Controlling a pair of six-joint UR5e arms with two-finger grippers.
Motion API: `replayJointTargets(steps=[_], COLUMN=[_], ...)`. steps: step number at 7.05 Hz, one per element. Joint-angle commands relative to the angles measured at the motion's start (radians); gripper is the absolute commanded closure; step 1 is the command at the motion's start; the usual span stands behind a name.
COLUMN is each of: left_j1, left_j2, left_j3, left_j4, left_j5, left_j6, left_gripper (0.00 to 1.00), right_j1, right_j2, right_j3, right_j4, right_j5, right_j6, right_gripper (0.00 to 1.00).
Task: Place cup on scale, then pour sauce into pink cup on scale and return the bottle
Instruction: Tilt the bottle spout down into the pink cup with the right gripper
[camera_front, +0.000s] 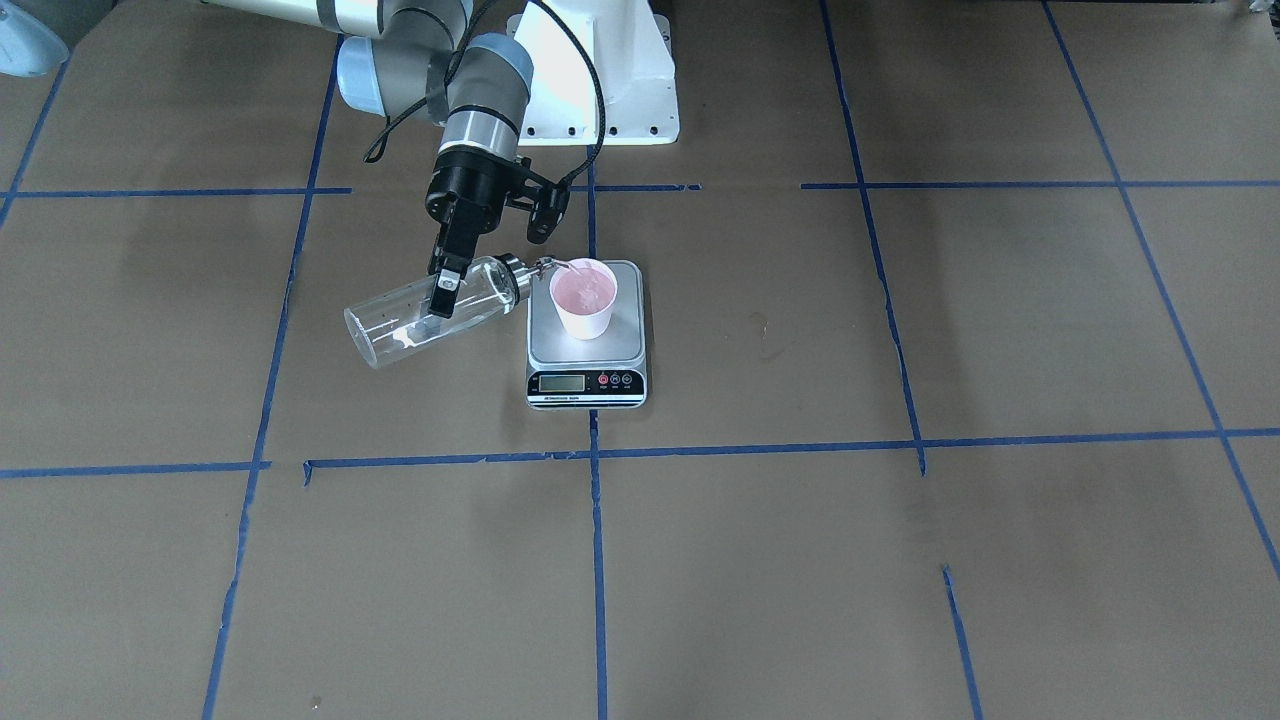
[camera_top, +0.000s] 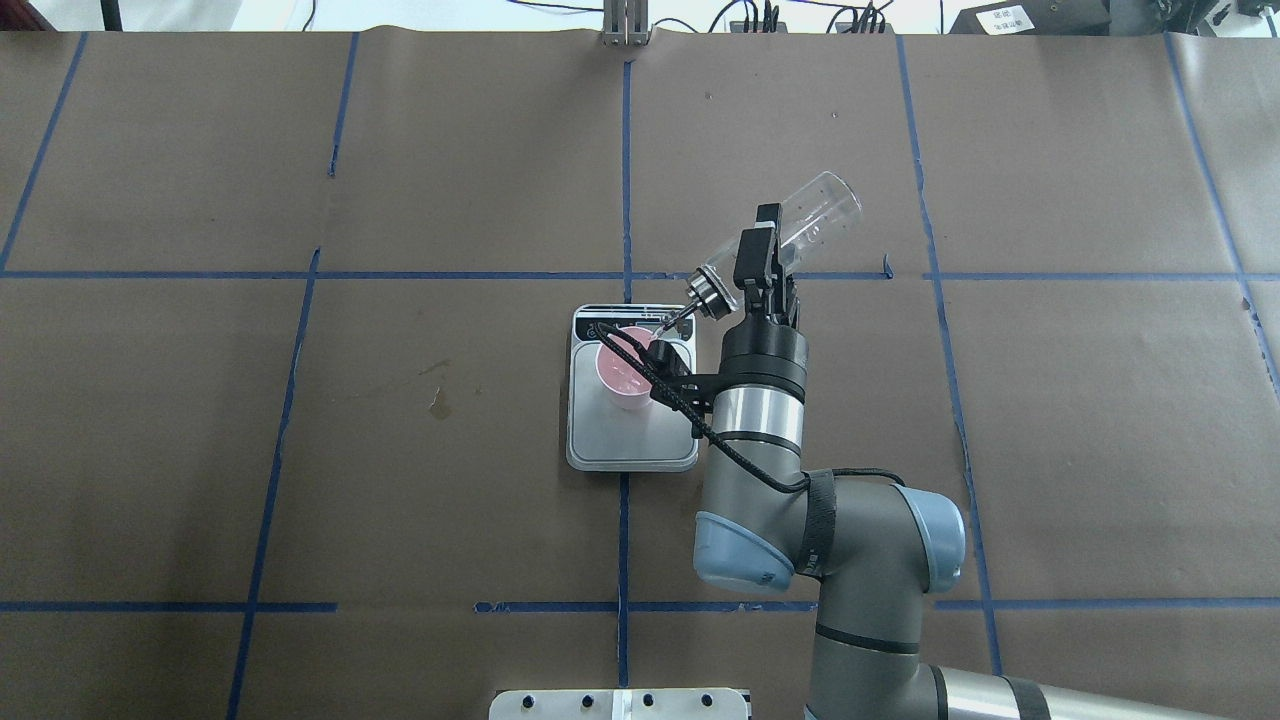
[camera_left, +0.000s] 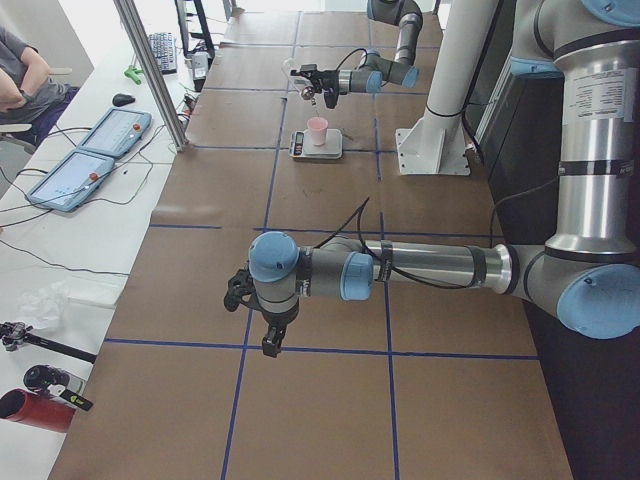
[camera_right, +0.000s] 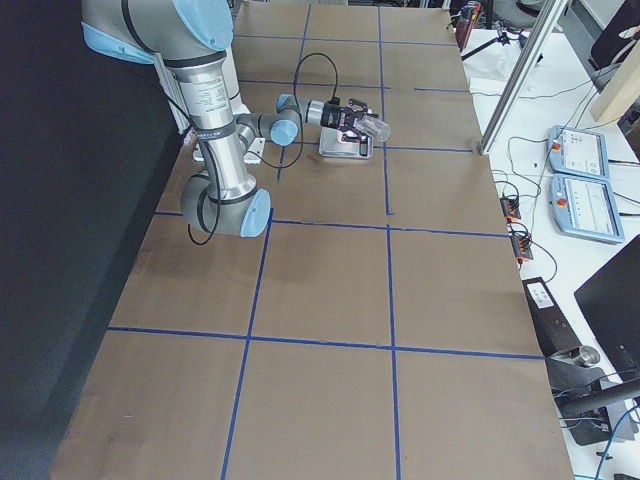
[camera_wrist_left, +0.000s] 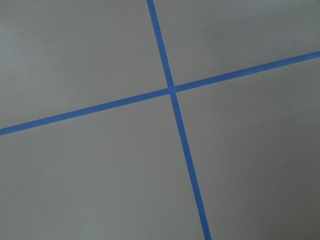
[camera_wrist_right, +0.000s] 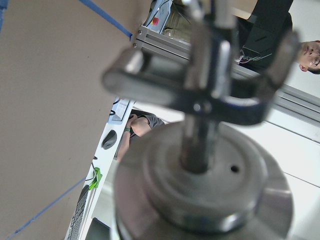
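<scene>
The pink cup stands upright on the steel plate of the scale, near its middle. My right gripper is shut on the clear glass bottle around its middle. It holds the bottle tilted almost flat, with the silver cap and spout over the cup's rim. A glossy liquid shows inside the cup; the sauce stream is barely visible. The overhead view shows the bottle, cup and scale. My left gripper hangs over bare table far from the scale; I cannot tell whether it is open or shut.
The white robot base stands behind the scale. Blue tape lines cross the brown table cover. Two tablets and a seated person are off the table's far side. The left wrist view shows only table and a tape crossing.
</scene>
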Motion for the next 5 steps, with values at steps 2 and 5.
replayJointTargets(steps=[2, 5], left_j1=[0.0, -0.002], left_j2=[0.0, 0.0], left_j3=[-0.002, -0.008], left_j4=[0.0, 0.0], left_j5=[0.0, 0.0], left_j6=[0.0, -0.001], left_gripper=[0.0, 0.0], right_j1=[-0.002, 0.001], right_j2=[0.0, -0.012], right_j3=[0.0, 0.003], right_j4=[0.036, 0.212], right_j5=[0.003, 0.101], right_j6=[0.011, 0.114], right_gripper=[1.0, 1.0])
